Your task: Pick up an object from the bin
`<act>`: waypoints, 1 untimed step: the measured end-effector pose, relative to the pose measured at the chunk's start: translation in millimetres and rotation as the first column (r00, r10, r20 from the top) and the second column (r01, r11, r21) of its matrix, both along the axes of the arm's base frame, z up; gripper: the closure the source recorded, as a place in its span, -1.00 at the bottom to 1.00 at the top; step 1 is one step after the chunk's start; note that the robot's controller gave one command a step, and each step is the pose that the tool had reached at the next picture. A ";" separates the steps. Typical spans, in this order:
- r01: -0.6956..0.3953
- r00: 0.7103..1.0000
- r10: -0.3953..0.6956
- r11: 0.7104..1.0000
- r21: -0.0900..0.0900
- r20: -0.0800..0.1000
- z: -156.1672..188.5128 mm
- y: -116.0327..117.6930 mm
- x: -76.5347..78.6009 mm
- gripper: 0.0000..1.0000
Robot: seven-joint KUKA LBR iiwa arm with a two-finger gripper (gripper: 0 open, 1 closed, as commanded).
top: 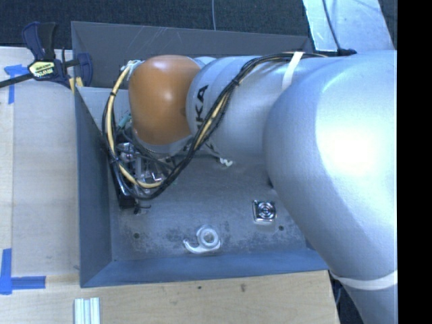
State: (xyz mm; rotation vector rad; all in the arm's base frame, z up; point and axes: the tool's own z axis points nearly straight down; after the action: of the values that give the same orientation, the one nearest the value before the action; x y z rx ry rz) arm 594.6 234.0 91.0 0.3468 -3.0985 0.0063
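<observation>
The arm reaches deep into the bin [94, 201], its gripper [128, 196] down against the left wall, and whether it's open or closed I cannot tell. A white ring-shaped piece [204, 239] lies near the front edge. A small shiny square piece [264, 210] sits further right, both well apart from the gripper.

Bright overhead light. Hard glare on silver arm [344, 147]; softer sheen on orange cover [158, 93]. Bin [94, 208] floor dim, deepest shadow under wrist by left wall.
</observation>
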 end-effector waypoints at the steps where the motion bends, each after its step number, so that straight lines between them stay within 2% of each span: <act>1: -0.206 0.978 0.206 0.979 -0.004 -0.024 3.0 1.2 14.4 -1.00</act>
State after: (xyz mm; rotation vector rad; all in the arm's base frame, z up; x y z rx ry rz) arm 609.0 235.2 94.0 0.6604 -3.0231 0.0152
